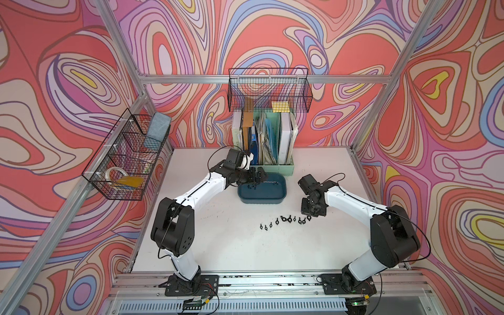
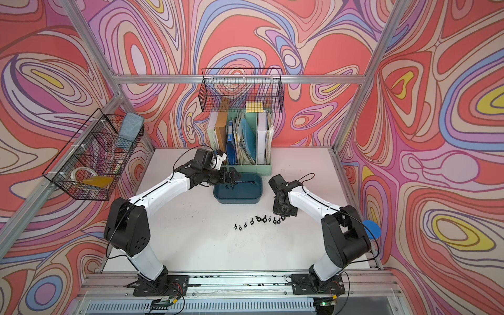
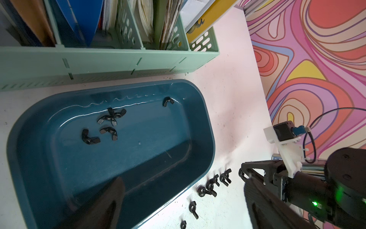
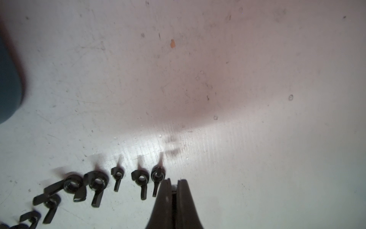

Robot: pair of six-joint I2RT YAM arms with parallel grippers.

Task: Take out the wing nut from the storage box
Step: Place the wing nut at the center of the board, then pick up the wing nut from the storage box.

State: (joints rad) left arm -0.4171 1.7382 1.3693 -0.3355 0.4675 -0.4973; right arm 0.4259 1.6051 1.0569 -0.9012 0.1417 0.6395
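Note:
The dark teal storage box (image 1: pixel 263 201) (image 2: pixel 237 201) (image 3: pixel 210 126) sits at the table's back middle, and a corner of it shows in the right wrist view (image 4: pixel 8 79). Several black wing nuts (image 3: pixel 110 132) lie inside, most near its left end and one (image 3: pixel 168 101) apart by the far wall. My left gripper (image 1: pixel 257 183) (image 2: pixel 230 181) (image 3: pixel 182 182) hangs open over the box's left end, holding nothing. Several more wing nuts (image 1: pixel 283 219) (image 4: pixel 140 178) lie in a row on the table in front of the box. My right gripper (image 1: pixel 311 216) (image 2: pixel 283 215) (image 4: pixel 174 181) is shut beside the row's right end.
A mint-green file holder (image 1: pixel 272 166) full of folders stands right behind the box. Black wire baskets hang on the back wall (image 1: pixel 268 90) and the left wall (image 1: pixel 122 158). A blue disc (image 2: pixel 371 229) lies off the table's right edge.

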